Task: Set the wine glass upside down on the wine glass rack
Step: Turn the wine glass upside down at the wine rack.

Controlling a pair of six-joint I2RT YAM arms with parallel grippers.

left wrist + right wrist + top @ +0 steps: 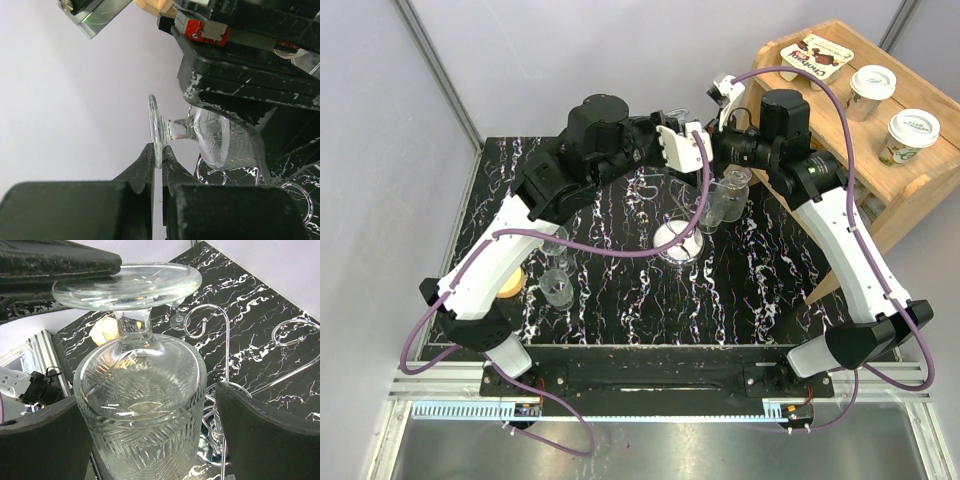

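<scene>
The wine glass (142, 390), clear with a cut pattern, hangs foot-up over the rack. My left gripper (161, 152) is shut on the rim of its round foot (156, 125); its dark fingers (60, 262) show at the top left of the right wrist view. My right gripper (150, 432) is open around the bowl, with a gap on the right side. The wine glass rack (678, 242) stands mid-table, its chrome curled arms (205, 322) and post just behind and below the glass. From above, the glass (720, 208) sits between both grippers, left (708, 172) and right (730, 192).
Two more glasses (557, 240) (558, 290) and a yellow round object (510, 285) sit on the left of the black marble table (760, 280). A wooden shelf (910, 200) with paper cups (872, 88) and a snack pack stands at the back right.
</scene>
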